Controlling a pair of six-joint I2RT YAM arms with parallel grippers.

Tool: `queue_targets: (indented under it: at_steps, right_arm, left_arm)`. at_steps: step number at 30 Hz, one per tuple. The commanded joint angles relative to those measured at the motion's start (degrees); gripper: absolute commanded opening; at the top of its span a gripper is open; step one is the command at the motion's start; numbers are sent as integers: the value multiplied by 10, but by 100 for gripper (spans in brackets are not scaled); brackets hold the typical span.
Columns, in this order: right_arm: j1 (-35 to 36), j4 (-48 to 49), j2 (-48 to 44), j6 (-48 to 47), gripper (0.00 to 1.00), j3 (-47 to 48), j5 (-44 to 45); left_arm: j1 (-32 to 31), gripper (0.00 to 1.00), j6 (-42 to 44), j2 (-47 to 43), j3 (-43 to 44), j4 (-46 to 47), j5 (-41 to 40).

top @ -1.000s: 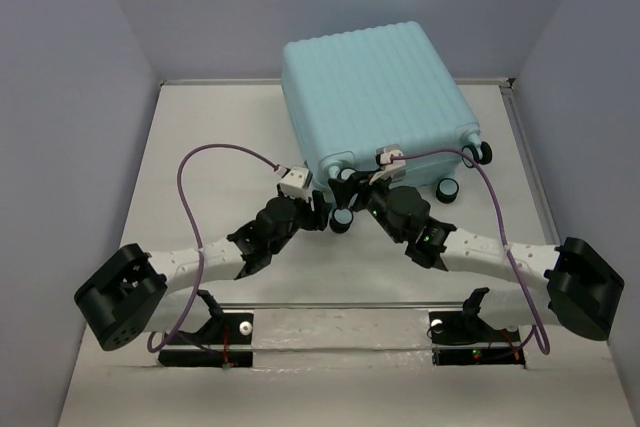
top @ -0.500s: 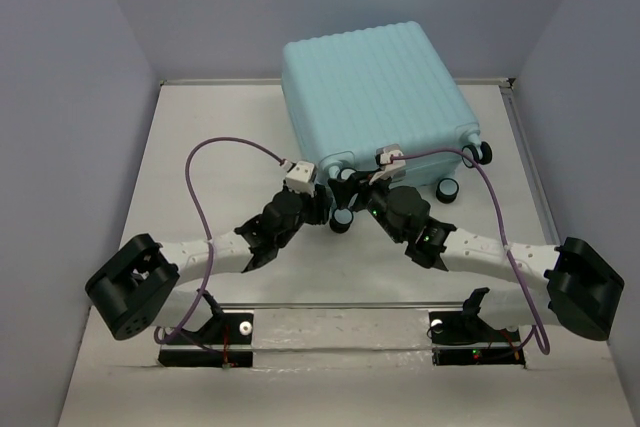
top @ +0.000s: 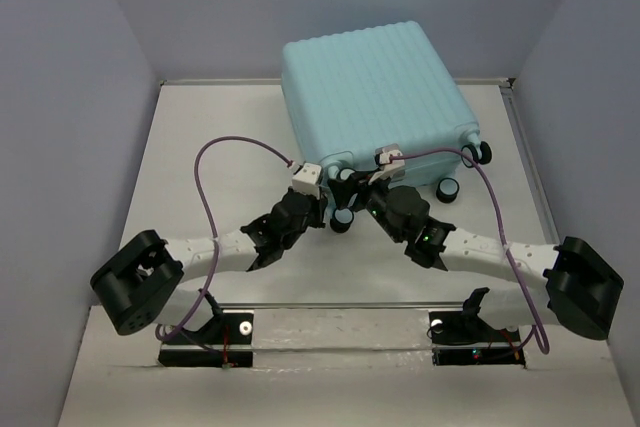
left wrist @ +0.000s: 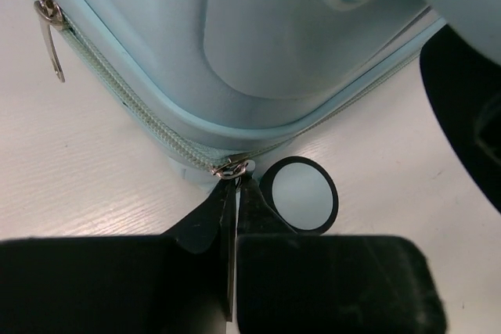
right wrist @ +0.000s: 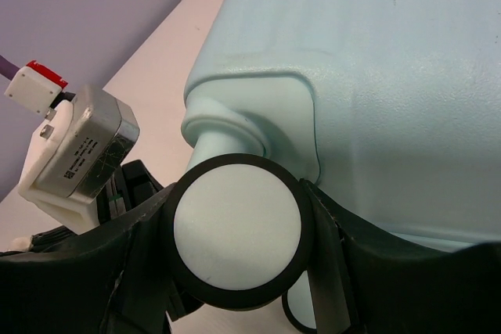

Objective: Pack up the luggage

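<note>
The luggage [top: 370, 97], a pale aqua ribbed hard-shell case, lies closed on the table at the back. My left gripper [top: 322, 209] is at its near left corner, shut on the metal zipper pull [left wrist: 232, 168] at the end of the zipper track. A second zipper pull [left wrist: 51, 29] hangs further along the seam. My right gripper [top: 352, 190] is shut around a black-and-white caster wheel [right wrist: 237, 228], with a finger pressed against each side of its rim. In the right wrist view that gripper [right wrist: 235, 217] fills the lower frame.
Another caster wheel [left wrist: 298, 194] sits just right of my left fingers. Two more wheels [top: 449, 189] [top: 485, 153] stick out at the case's near right corner. The left wrist camera housing [right wrist: 78, 150] is close beside the right gripper. Purple walls enclose the white table [top: 200, 147].
The left arm has slid right toward the case's corner, and its jaws have shut on the zipper pull. The right arm and the luggage have not moved.
</note>
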Motion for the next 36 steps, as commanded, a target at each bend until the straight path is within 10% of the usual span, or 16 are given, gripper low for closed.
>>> queue_targets:
  at_steps: [1, 9, 17, 36]
  right_arm:
    - [13, 52, -10, 3, 7, 26, -29]
    - [13, 49, -10, 1, 7, 28, -25]
    - [13, 43, -9, 0, 7, 34, -22]
    - [13, 43, 3, 3, 7, 43, -44]
  left_arm:
    - [18, 6, 8, -16, 31, 61, -80]
    - [18, 6, -5, -106, -41, 59, -73]
    - [18, 50, -6, -126, -52, 52, -15]
    - [8, 56, -29, -24, 13, 104, -1]
